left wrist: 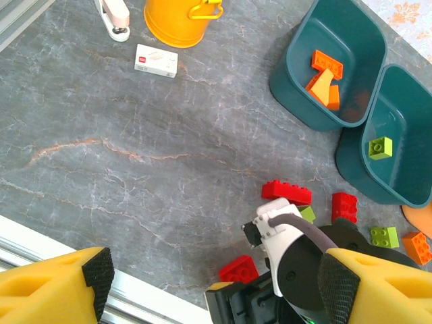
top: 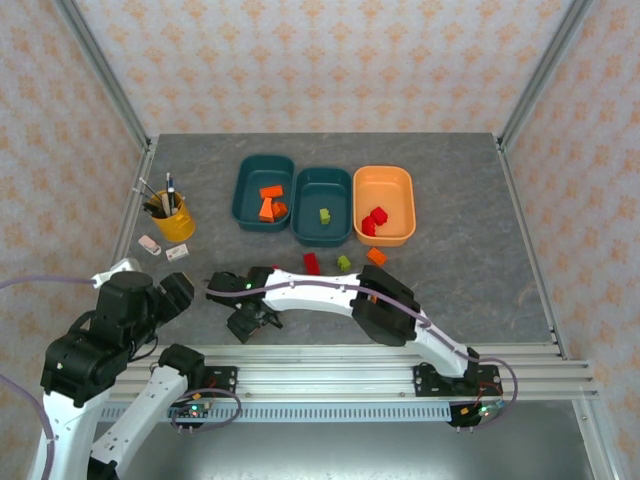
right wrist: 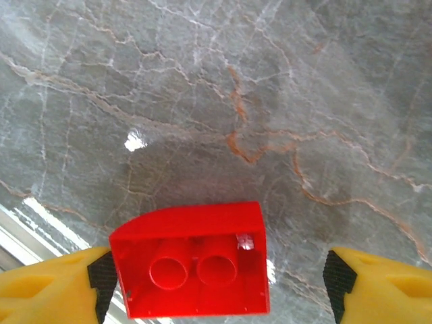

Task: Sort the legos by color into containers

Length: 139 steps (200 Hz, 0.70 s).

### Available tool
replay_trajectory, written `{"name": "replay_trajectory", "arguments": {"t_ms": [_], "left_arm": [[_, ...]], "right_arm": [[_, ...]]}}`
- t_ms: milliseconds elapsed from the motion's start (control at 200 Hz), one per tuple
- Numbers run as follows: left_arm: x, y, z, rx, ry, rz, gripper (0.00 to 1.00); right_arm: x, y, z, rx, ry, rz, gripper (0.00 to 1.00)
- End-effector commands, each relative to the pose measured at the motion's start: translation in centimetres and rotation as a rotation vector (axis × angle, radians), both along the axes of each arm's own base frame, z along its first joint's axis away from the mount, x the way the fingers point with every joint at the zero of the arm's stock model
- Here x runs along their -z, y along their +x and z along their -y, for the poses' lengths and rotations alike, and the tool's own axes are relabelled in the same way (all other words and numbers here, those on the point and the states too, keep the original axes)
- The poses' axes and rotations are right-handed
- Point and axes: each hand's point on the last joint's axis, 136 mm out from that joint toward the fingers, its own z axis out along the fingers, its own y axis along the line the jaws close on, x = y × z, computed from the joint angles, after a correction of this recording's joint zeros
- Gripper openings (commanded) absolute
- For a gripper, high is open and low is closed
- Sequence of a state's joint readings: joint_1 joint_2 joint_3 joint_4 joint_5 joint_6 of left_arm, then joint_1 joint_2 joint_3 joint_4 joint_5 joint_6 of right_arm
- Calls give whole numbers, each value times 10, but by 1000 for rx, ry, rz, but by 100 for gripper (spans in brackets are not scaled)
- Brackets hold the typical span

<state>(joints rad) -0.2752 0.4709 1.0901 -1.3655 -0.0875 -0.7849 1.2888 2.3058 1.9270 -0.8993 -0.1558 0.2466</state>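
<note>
Counted 3 tubs: left teal tub [top: 255, 178], middle teal tub [top: 322, 190], orange tub [top: 385, 185]. Binned: 3 orange bricks [left wrist: 327, 63] sat in the left teal, 1 lime brick [left wrist: 380, 147] in the middle teal, 2 red bricks [top: 378, 214] in the orange. Loose on the bench [left wrist: 135, 169]: 3 loose reds [left wrist: 287, 192], 2 loose limes [left wrist: 384, 236], 1 loose orange [left wrist: 416, 247]. That made 12 legos [left wrist: 344, 206] in sight. Extras: 1 yellow cup [left wrist: 179, 23], 1 white box [left wrist: 156, 61], 1 white-and-pink gadget [left wrist: 113, 17]; pens [top: 168, 187] too small to count.
</note>
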Motion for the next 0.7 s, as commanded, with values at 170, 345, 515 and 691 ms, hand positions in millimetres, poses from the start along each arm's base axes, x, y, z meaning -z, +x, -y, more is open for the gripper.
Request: {"name": "replay_trajectory", "arguments": {"t_ms": [170, 345, 515, 691], "left_arm": [[-4, -6, -6, -13, 27, -2, 82], [-3, -2, -4, -9, 17, -1, 82], [2, 2, 2, 6, -3, -6, 82], [10, 12, 18, 71, -47, -17, 82]], "right_arm": [[9, 2, 0, -9, -46, 8, 70], [15, 3, 4, -5, -70, 11, 58], [14, 5, 8, 6, -75, 13, 46], [-7, 17, 10, 39, -31, 41, 40]]}}
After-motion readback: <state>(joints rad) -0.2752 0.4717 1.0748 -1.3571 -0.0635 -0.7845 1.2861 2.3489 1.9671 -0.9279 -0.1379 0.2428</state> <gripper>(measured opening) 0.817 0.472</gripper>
